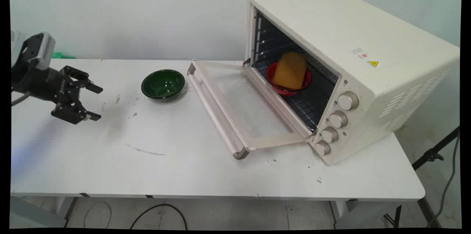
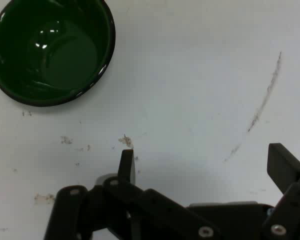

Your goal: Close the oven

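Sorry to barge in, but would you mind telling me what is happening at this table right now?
The gripper hangs open and empty over the left of the white table, holding nothing. The nearest thing is an empty green bowl to its right. Beyond that, a cream toaster oven stands with its door folded down; inside, on the rack, a red bowl holds an orange-brown block.

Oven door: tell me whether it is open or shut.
Open. The oven door lies folded down flat onto the table, leaving the red bowl with the bread on the rack exposed.
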`<state>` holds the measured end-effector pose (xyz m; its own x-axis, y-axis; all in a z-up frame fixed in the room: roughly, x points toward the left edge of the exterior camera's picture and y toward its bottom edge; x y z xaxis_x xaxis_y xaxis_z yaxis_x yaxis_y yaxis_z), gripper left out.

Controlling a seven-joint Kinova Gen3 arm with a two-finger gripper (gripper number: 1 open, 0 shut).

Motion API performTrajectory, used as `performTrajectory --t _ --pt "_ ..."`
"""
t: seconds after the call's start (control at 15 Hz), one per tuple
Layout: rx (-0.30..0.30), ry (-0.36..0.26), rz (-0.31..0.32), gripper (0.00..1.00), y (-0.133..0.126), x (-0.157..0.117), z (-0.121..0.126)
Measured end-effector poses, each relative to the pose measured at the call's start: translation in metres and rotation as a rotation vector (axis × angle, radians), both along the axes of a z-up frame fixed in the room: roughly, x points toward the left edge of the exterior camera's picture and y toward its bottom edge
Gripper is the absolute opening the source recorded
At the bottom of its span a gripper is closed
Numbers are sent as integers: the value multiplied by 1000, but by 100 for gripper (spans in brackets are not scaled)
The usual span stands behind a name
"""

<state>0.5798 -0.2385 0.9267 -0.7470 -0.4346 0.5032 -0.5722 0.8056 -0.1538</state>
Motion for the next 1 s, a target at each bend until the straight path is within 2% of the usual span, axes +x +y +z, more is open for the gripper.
performTrajectory --t 0.53,1.0 --pt "28 32 75 100 -8 -41 9" --pt "36 68 147 100 -27 -93 -8"
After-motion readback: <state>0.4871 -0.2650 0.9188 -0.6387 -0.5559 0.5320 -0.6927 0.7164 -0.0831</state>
